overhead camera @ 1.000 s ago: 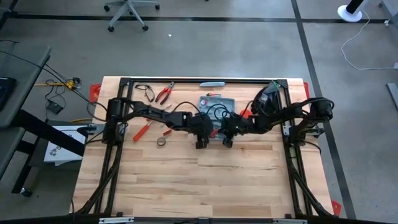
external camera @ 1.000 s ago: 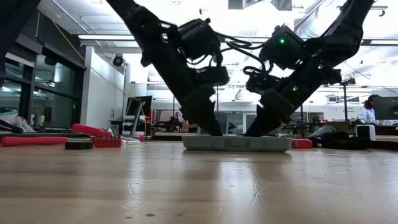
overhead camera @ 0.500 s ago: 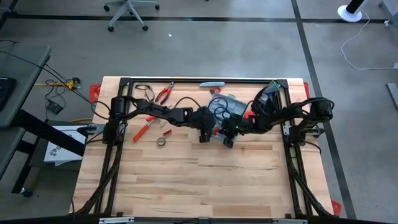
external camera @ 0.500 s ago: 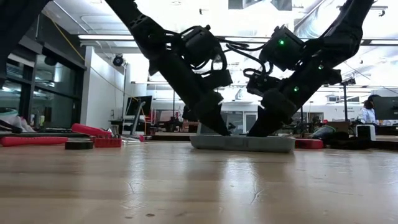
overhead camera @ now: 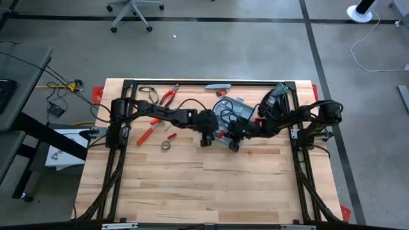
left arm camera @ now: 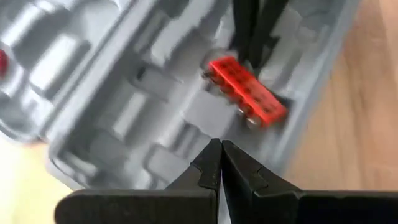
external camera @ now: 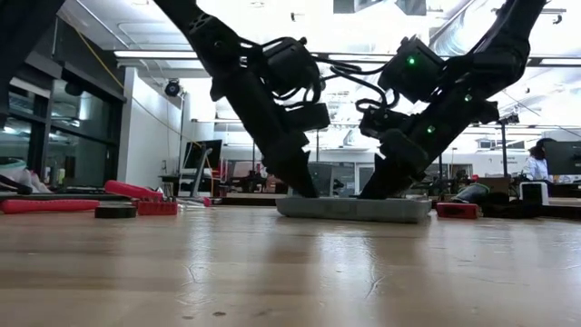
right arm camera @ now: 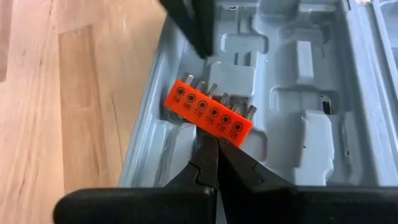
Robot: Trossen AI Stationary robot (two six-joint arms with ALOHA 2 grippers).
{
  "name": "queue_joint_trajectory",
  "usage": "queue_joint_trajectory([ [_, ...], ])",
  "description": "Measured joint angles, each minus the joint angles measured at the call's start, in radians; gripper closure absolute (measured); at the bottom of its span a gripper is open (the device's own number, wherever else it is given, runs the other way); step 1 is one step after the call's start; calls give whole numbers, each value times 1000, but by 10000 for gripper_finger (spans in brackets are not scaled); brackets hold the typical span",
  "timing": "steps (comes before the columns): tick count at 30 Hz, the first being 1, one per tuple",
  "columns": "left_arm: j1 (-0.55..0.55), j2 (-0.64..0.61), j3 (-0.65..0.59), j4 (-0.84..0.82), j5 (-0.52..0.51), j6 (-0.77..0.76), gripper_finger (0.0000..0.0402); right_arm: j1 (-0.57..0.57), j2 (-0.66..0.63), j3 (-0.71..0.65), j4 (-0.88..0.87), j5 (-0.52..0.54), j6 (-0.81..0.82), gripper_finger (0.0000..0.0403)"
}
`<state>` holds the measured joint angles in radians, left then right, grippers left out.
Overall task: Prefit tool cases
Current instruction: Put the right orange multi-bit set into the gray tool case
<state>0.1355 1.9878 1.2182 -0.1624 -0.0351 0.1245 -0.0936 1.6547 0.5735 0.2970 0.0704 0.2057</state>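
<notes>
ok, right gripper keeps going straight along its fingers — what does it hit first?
Most likely the red bit holder: the right gripper, fingers shut, points straight at it, and it lies in the open tool case just past the fingertips. Whether they already touch is unclear.

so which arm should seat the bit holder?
Probably right: the right gripper, shut, sits right at the red bit holder in the case. The left gripper, also shut, is farther from it.

Grey floor [overhead camera: 255, 57] with dark lines, an office chair [overhead camera: 131, 11], bright ceiling lights [external camera: 154, 54].
</notes>
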Motion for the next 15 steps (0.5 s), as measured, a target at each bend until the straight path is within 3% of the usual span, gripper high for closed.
queue_joint_trajectory([
  [4,28,-29,0,-30,40,-183,396,0,-1,0,-3,0,15,403],
  [6,56,-29,1,-25,141,-253,389,0,-7,0,-9,8,15,403],
  [9,91,-20,0,-11,284,-330,369,4,-26,0,-29,70,6,403],
  [15,105,7,1,1,373,-444,307,5,-39,1,-105,235,-27,403],
])
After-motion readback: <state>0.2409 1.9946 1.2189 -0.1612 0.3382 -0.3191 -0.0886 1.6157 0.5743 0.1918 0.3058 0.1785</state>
